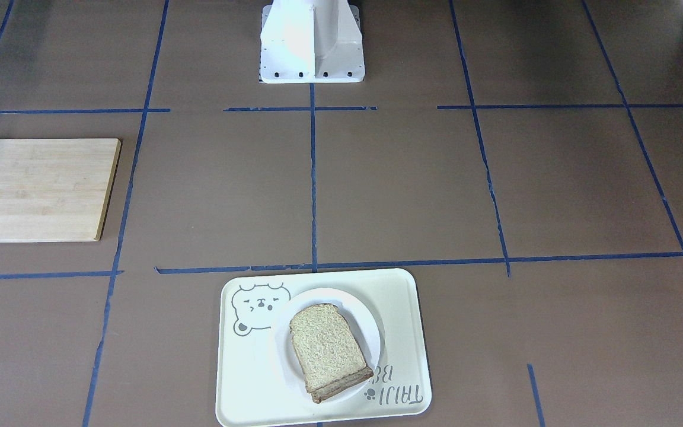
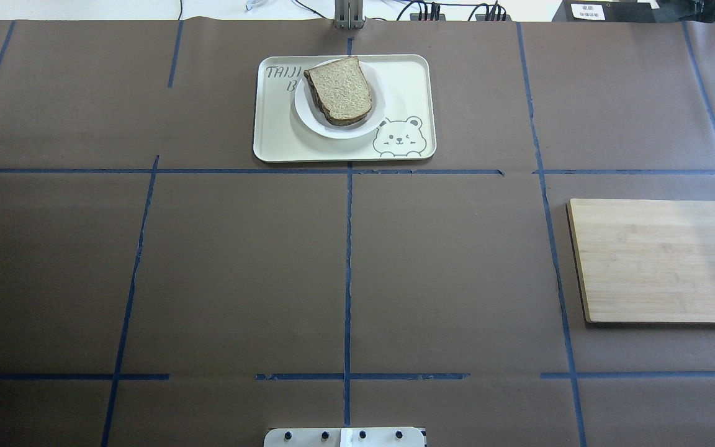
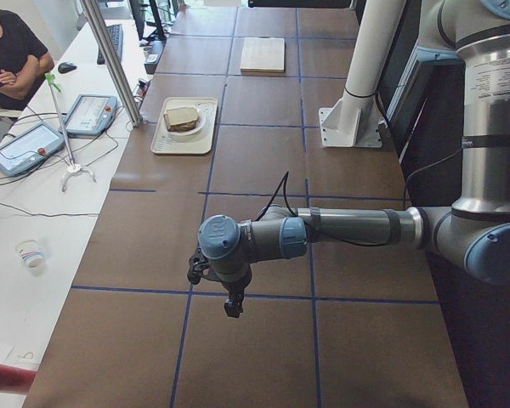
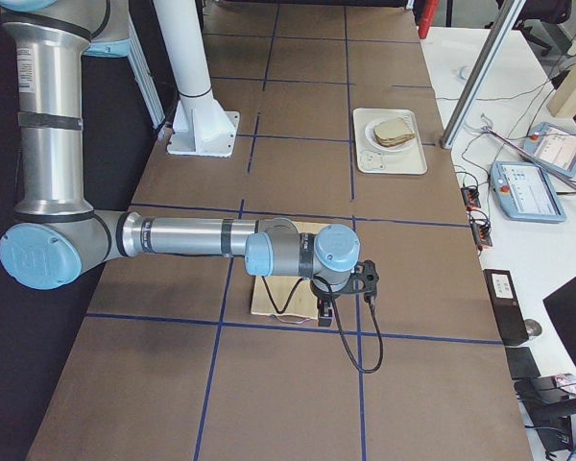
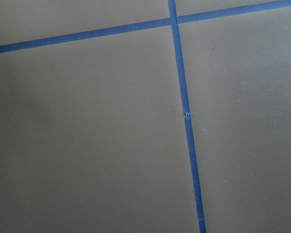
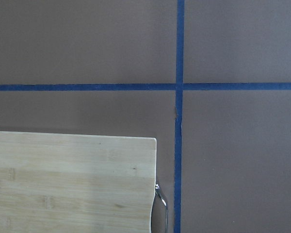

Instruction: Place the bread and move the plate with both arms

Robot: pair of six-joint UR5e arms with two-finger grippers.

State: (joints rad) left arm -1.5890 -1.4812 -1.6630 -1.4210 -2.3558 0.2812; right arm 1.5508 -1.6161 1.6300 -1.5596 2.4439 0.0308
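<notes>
The bread point(image 1: 326, 350) is a brown speckled slice lying on the white plate point(image 1: 377, 341), which sits on the cream bear tray point(image 1: 404, 296) at the table's far side from the robot. A darker layer shows under the slice's edge. The same stack shows in the overhead view: bread point(image 2: 340, 90), plate point(image 2: 357, 129). My left gripper point(image 3: 230, 303) hangs over bare table at the left end, far from the tray. My right gripper point(image 4: 326, 314) hangs over the edge of the wooden board point(image 4: 269, 293). Both show only in the side views, so I cannot tell whether they are open or shut.
A bamboo cutting board point(image 2: 658, 261) lies on the robot's right side; its corner with a metal loop shows in the right wrist view point(image 6: 68, 184). The white pedestal point(image 1: 312, 41) stands at the robot's edge. Blue tape lines cross the brown table. An operator point(image 3: 8, 51) sits beyond the table.
</notes>
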